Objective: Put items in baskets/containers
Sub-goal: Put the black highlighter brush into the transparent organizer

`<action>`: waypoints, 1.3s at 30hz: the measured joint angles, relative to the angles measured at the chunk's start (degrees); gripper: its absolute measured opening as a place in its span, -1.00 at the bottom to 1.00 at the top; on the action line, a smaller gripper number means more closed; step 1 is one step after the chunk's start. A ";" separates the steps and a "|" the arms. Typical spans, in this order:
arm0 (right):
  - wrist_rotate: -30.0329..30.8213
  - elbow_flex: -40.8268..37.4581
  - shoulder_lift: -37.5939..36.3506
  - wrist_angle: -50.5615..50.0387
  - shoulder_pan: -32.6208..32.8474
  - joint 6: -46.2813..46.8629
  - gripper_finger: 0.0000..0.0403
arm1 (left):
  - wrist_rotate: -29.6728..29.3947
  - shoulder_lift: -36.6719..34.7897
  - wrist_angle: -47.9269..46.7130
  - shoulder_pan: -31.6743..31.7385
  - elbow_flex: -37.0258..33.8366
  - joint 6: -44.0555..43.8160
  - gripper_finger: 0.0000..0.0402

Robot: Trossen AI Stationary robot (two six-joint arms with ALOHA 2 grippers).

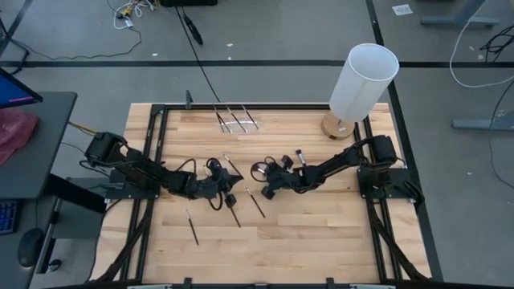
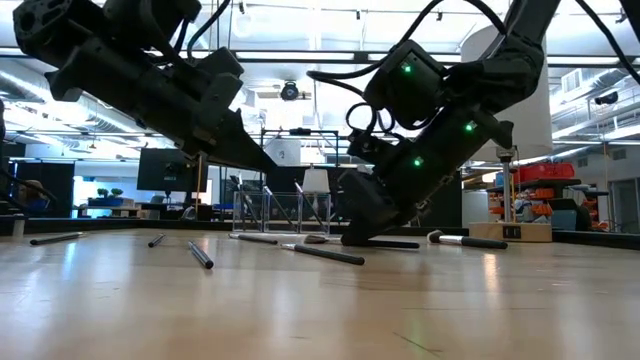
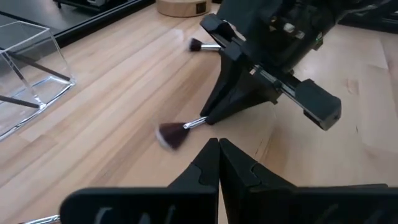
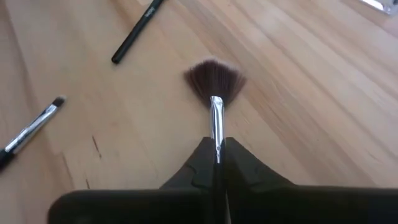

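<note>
My right gripper [image 4: 216, 155] is down at the tabletop near the middle of the table [image 1: 265, 193], shut on a fan brush [image 4: 214, 84] with a dark reddish tuft and silver ferrule. My left gripper [image 3: 217, 152] hovers shut and empty a short way to its left [image 1: 225, 193], pointing at the brush's tuft [image 3: 170, 134]. Several other slim brushes lie flat on the wood [image 1: 193, 227] [image 1: 233, 210] [image 1: 299, 156]. The clear organiser box [image 1: 237, 120] stands at the far middle of the table with a few brushes in it. My right gripper pinches the fan brush's silver ferrule [image 4: 216, 124], just behind the tuft, between its two fingertips [image 3: 211, 115]. The fingers slant down from the table's right side and run along the brush. The tuft sticks out ahead of them, low at the wood; the handle lies along the table below the gripper.
A tall white cylinder on a round wooden base [image 1: 363, 80] stands at the far right corner. A black metal frame [image 1: 161, 120] borders the table. Loose brushes lie close to both grippers [image 4: 134, 31] [image 4: 31, 134] [image 3: 199, 45]. Bare wood stretches along the near edge.
</note>
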 joint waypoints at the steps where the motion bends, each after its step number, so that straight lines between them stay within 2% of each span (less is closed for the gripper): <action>1: -0.07 -0.10 -0.02 0.14 0.07 -0.76 -0.93 | 0.00 0.00 -0.05 -0.17 0.00 0.02 -0.99; 10: -4.21 -2.89 -4.34 4.89 1.13 -7.13 -0.95 | 0.51 0.00 -0.99 -1.38 0.00 1.07 -0.99; 13: -8.23 -9.74 -6.77 16.63 1.61 -7.42 -0.95 | 0.61 0.00 -1.08 -1.44 0.00 1.50 -0.99; 17: -12.02 -19.62 -7.73 40.67 1.69 -6.37 -0.95 | 0.65 0.00 -1.18 -1.46 0.00 1.46 -0.99; 21: -13.83 -24.03 -7.54 58.46 2.59 -7.14 -0.95 | 1.00 0.06 -0.13 -1.42 0.00 1.90 -0.99; 23: -15.41 -24.39 -7.54 64.07 3.04 -9.16 -0.95 | 3.42 0.13 1.46 -1.17 0.00 3.11 -0.99; 27: -21.41 -23.33 -7.61 71.46 3.56 -13.81 -0.95 | 12.47 1.54 7.72 0.37 0.00 6.55 -0.96; 30: -27.12 -22.12 -7.65 73.48 3.64 -15.35 -0.95 | 18.26 4.86 18.82 1.78 0.07 10.81 -0.83; 33: -30.50 -21.34 -7.67 73.44 3.59 -15.55 -0.95 | 23.15 8.73 29.84 3.07 0.07 14.35 -0.60; 36: -31.75 -21.29 -7.67 73.44 3.82 -15.47 -0.95 | 26.20 11.66 40.15 3.91 0.15 17.41 -0.33; 39: -31.83 -21.29 -7.69 73.44 4.25 -15.50 -0.95 | 27.64 13.82 45.03 3.93 1.56 21.02 -0.10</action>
